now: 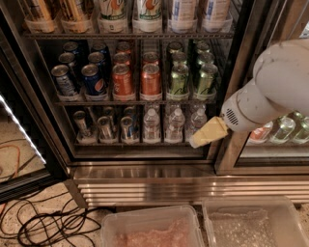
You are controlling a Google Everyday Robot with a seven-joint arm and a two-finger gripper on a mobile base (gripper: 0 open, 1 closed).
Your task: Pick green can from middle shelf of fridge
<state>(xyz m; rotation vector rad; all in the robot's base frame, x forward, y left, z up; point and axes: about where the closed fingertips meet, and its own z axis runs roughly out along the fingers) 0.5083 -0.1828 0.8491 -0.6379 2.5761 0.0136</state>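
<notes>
Several green cans [179,78] stand in two rows at the right end of the middle shelf [104,102] of the fridge [145,185], whose left door is open. The front ones sit in a low clear tray. My gripper [195,141], with yellowish tips on a white arm, hangs in front of the lower shelf's right end. It is below and slightly right of the green cans, apart from them, and holds nothing that I can see.
Orange cans [150,79] and blue cans [91,78] stand left of the green ones. Small water bottles [175,124] fill the right half of the rack below, tall bottles [147,14] the rack above. A door post [237,91] rises at the right. Two clear bins [154,229] and cables [43,219] lie on the floor.
</notes>
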